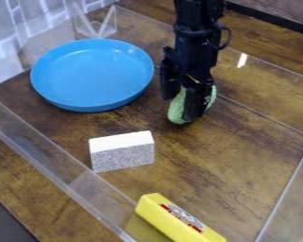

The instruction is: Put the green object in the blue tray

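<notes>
- The green object point(178, 112), a rounded toy vegetable, lies on the table point(230, 156) beneath the black pincer point(184, 102), just beside the blue tray and partly hidden by the pincer.
- The pincer, dark and angular, hangs over the green object; whether its fingers touch it cannot be told.
- The blue tray point(94, 76), a round, shallow dish of smooth, bright blue with a raised rim, sits on the other side of a narrow strip of wood.
- A pale block point(122, 151), rectangular and finely speckled, stands nearer the camera, apart from both.
- A yellow bar point(177, 219) lies in the foreground, its red and white label printed too small to read.
- The brown tabletop shows wood grain, with clear, glossy edging point(72, 165) running along its side.
</notes>
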`<state>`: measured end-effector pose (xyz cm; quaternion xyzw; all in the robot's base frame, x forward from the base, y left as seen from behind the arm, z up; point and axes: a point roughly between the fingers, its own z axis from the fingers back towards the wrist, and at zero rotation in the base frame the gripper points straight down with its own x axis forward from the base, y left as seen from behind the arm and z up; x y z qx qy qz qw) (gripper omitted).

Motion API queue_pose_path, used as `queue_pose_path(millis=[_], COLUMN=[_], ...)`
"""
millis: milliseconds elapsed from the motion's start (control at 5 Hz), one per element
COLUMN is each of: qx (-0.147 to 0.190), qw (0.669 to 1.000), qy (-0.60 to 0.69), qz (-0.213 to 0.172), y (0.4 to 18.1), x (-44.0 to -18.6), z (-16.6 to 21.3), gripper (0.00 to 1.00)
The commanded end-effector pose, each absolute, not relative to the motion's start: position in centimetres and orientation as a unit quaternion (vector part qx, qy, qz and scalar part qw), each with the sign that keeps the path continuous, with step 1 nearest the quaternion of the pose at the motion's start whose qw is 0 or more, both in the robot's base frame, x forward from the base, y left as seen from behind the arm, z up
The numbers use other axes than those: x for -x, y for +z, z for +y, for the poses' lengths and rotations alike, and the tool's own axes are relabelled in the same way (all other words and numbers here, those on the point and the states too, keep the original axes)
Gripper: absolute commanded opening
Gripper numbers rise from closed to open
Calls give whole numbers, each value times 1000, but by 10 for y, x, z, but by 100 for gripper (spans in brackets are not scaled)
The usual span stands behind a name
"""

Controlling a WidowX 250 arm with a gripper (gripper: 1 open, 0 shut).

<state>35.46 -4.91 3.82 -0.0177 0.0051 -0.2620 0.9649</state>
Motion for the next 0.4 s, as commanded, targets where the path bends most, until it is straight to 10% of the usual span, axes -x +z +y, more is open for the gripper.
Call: queue_pose_path(millis=[0, 200], qx=[18, 23], qw=[963, 964], qy=[-267, -262], qz=[-32, -34], y=[51, 52], x=[-369, -372], z=[-54, -53], gripper=[100, 0])
